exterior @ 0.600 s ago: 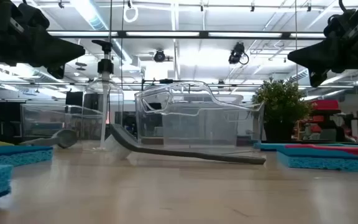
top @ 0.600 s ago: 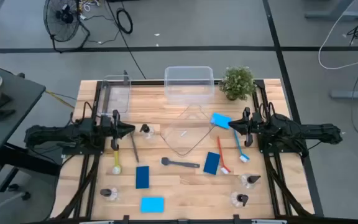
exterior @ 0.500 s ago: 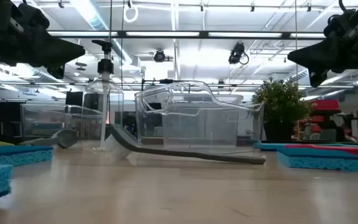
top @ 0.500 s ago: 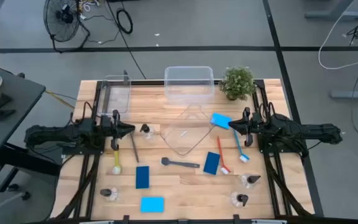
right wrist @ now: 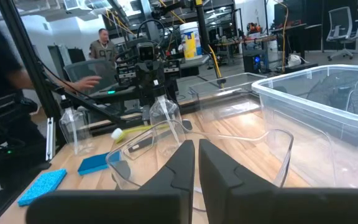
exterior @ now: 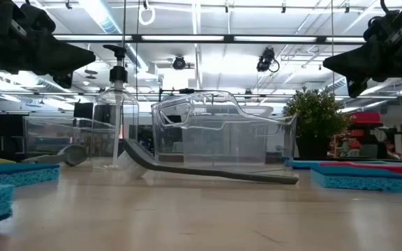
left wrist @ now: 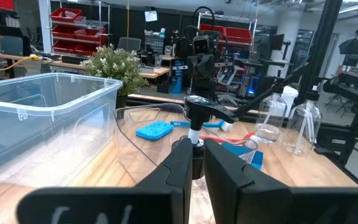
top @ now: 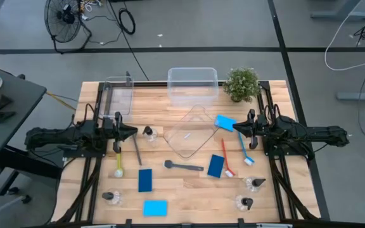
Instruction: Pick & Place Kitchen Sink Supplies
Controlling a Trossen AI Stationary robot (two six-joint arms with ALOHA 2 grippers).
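not started, as far as can be judged. every supply lying loose on the wooden table (top: 182, 190); nothing inside either clear bin (top: 192, 83) at the far edge, nor in the clear tray (top: 189, 133) at mid-table.

left gripper (top: 130, 132) raised over the table's left side, fingers together, holding nothing. right gripper (top: 238, 127) raised over the right side, fingers likewise together and empty. both pointed inward toward the tray.

supplies noted:
- light-blue sponge (top: 225, 122) beside the tray's right rim, just in front of the right gripper; a second one (top: 155, 208) near the front edge.
- dark-blue sponge (top: 145, 180) front left of centre, long axis running front to back; another (top: 216, 166) right of centre, tilted slightly.
- grey brush (top: 184, 166) in front of the tray, long axis nearly left to right, head toward the left.
- red brush (top: 225, 158) and blue brush (top: 244, 149) side by side under the right arm, long axes running roughly front to back, heads toward the front edge.
- yellow-green brush (top: 118, 161) on the left, front to back, head toward the front.
- black brush (top: 136, 149) beside it, similar line.
- pump bottles upright: one (top: 148, 132) just off the left gripper, one (top: 110, 197) front left, two (top: 254, 183) front right.

all sorting remaining.
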